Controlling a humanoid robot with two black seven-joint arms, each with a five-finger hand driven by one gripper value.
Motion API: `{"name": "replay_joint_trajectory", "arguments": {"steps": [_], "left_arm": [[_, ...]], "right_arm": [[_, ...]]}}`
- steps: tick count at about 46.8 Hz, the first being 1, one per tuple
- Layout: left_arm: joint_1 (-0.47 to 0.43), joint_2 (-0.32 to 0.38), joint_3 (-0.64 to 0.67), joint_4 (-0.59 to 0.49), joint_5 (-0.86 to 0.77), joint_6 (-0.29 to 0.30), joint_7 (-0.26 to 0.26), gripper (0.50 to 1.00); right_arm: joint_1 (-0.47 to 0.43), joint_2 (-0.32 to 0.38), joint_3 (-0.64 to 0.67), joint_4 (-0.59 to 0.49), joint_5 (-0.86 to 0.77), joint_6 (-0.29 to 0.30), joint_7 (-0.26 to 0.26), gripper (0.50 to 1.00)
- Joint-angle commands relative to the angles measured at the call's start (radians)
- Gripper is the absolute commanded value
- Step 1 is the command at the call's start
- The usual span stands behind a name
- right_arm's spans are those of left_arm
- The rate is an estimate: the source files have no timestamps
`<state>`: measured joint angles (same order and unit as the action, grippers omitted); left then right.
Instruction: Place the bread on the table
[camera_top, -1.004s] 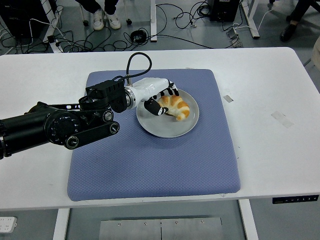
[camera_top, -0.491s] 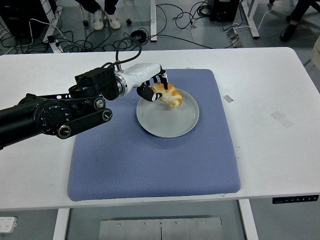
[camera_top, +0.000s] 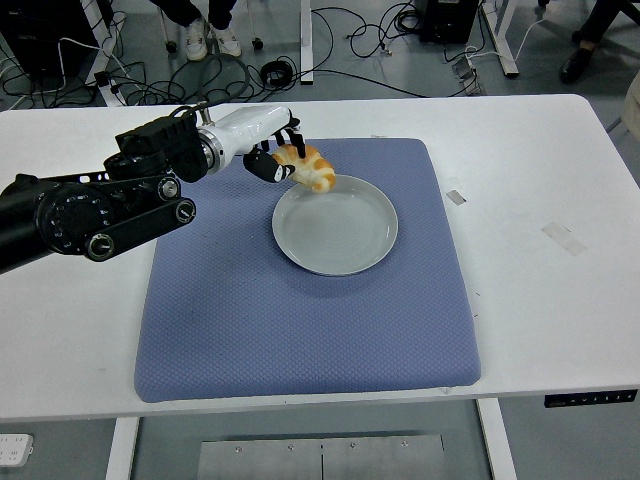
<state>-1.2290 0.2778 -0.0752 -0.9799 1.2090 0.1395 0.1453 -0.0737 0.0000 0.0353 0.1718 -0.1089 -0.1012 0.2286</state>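
On white table (camera_top: 560, 170), blue mat (camera_top: 310, 310)

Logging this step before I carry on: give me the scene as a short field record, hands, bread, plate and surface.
left hand: shut on the croissant, over the plate's upper-left rim
croissant: held in the fingers, lifted clear of the plate
plate: grey, round, nothing on it, resting on the mat
mat: blue-purple, textured, lying on the white table
white table: bare to the right of the mat, with small tape marks
right hand: not in view
task state: croissant not yet set down
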Motion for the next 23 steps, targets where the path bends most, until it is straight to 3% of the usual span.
{"name": "replay_joint_trajectory", "arguments": {"steps": [1, 23], "left_arm": [[-0.004, 0.015, 0.002, 0.012, -0.014, 0.002, -0.001, 0.514], [0.011, 0.073, 0.015, 0.067, -0.035, 0.018, -0.009, 0.519]], "right_arm": [[0.000, 0.000, 0.000, 0.000, 0.000, 0.000, 0.000, 1.000], [0.000, 0.000, 0.000, 0.000, 0.000, 0.000, 0.000, 1.000]]}}
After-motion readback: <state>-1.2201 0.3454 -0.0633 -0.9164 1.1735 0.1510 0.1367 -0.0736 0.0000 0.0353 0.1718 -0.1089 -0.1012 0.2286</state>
